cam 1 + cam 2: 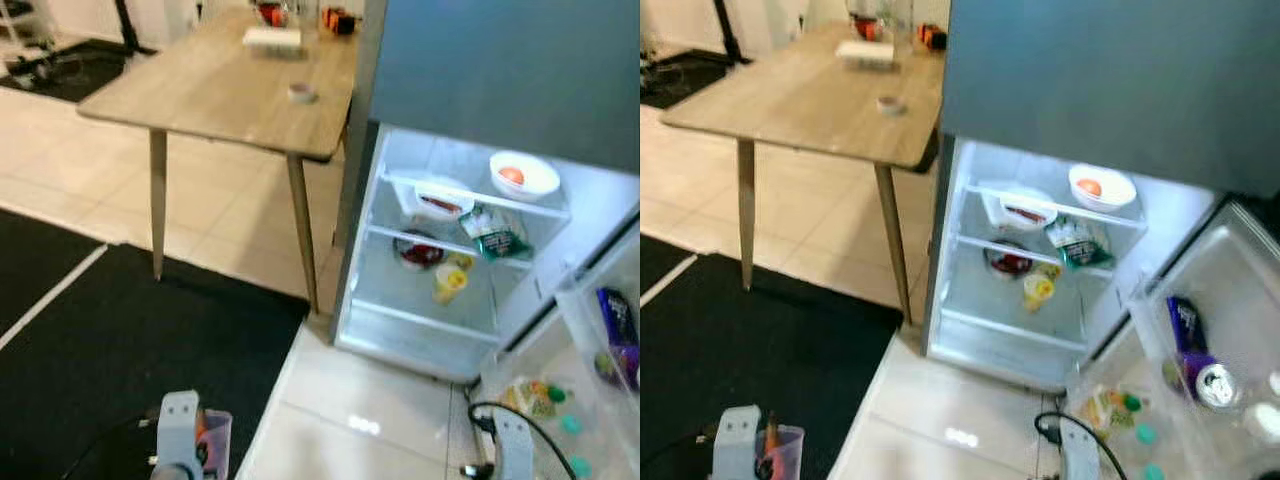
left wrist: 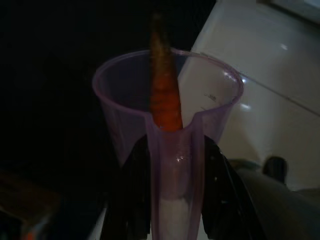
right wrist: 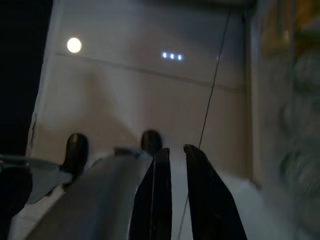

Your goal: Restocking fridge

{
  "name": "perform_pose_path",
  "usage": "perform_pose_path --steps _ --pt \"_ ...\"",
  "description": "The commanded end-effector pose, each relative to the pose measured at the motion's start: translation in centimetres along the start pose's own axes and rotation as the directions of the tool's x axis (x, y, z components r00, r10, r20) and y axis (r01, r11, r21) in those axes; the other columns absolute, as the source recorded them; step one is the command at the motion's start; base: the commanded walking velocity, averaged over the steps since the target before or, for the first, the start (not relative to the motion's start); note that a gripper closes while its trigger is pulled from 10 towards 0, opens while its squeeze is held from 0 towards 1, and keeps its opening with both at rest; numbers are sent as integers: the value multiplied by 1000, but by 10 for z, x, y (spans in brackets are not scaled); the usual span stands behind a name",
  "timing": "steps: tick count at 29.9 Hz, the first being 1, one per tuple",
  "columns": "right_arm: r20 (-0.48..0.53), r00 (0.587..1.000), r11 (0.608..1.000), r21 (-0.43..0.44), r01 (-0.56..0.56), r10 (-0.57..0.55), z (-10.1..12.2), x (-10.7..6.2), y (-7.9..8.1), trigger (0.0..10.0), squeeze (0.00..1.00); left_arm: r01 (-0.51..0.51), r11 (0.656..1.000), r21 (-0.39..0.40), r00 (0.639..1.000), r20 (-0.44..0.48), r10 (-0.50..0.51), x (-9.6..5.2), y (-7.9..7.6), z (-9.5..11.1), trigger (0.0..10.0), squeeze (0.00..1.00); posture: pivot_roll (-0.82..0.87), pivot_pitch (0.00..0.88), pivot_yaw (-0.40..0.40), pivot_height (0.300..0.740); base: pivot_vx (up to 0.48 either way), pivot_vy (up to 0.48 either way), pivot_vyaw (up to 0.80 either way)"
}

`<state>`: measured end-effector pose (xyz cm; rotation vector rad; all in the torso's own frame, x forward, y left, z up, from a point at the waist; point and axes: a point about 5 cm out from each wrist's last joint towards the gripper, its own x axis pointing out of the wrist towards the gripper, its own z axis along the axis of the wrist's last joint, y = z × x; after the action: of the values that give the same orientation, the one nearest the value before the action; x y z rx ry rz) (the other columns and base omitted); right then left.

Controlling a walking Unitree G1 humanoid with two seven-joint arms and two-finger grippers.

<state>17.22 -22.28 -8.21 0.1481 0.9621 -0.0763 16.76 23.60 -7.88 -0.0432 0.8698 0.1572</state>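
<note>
My left gripper [image 2: 175, 146] is shut on a clear purple cup [image 2: 167, 125] with an orange carrot [image 2: 164, 85] standing in it. The cup [image 1: 214, 438] hangs low at my left, over the black mat. The fridge [image 1: 450, 250] stands open ahead to the right, its lit shelves holding a white bowl [image 1: 524, 176] with an orange item, a tub [image 1: 440, 201], a green packet [image 1: 497, 236], a dark bowl [image 1: 420, 250] and a yellow cup [image 1: 449, 283]. My right gripper [image 3: 176, 149] hangs shut over the pale tiles with nothing in it.
The fridge door [image 1: 1220, 330] swings out at the right, with a purple packet [image 1: 1184, 322] and a can [image 1: 1216, 386] in its racks. A wooden table [image 1: 200, 90] stands to the left of the fridge. A black cable [image 1: 500, 412] loops from my right arm.
</note>
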Motion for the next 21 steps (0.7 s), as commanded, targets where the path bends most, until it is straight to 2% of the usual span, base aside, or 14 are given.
perform_pose_path --steps 1,2,6,7,8,10,14,21 --pt "1 1000 1000 19 8 -8 -2 -1 -1 10000 0 -4 1000 -12 1000 23 4 2 -2 7 10000 0 78 0 -64 740 0 0 0" --pt "13 1000 1000 28 6 -6 1 0 -1 10000 0 -11 999 -33 999 49 13 4 -2 15 10000 0 79 0 -65 740 0 0 0" --pt "18 1000 1000 29 5 -5 2 0 -1 10000 0 -11 999 -38 998 65 14 5 -2 20 10000 0 79 0 -65 740 0 0 0" --pt "23 1000 1000 29 3 -4 4 0 -1 10000 0 -9 999 -34 997 81 12 6 -2 26 10000 0 81 0 -66 740 0 0 0" --pt "31 1000 1000 24 -2 1 8 1 1 10000 0 0 1000 -26 992 123 3 8 -2 40 10000 0 81 0 -66 740 0 0 0" --pt "35 999 1000 21 -4 4 10 2 2 10000 0 7 1000 -12 988 153 -5 9 -2 49 10000 0 81 0 -66 740 0 0 0" --pt "38 999 1000 22 -5 4 10 2 2 10000 0 20 999 26 984 176 -24 10 -6 56 10000 0 81 0 -66 740 0 0 0" --pt "36 999 1000 29 -3 2 8 1 1 10000 0 33 999 32 982 186 -38 10 -10 58 10000 0 82 0 -68 740 0 0 0"
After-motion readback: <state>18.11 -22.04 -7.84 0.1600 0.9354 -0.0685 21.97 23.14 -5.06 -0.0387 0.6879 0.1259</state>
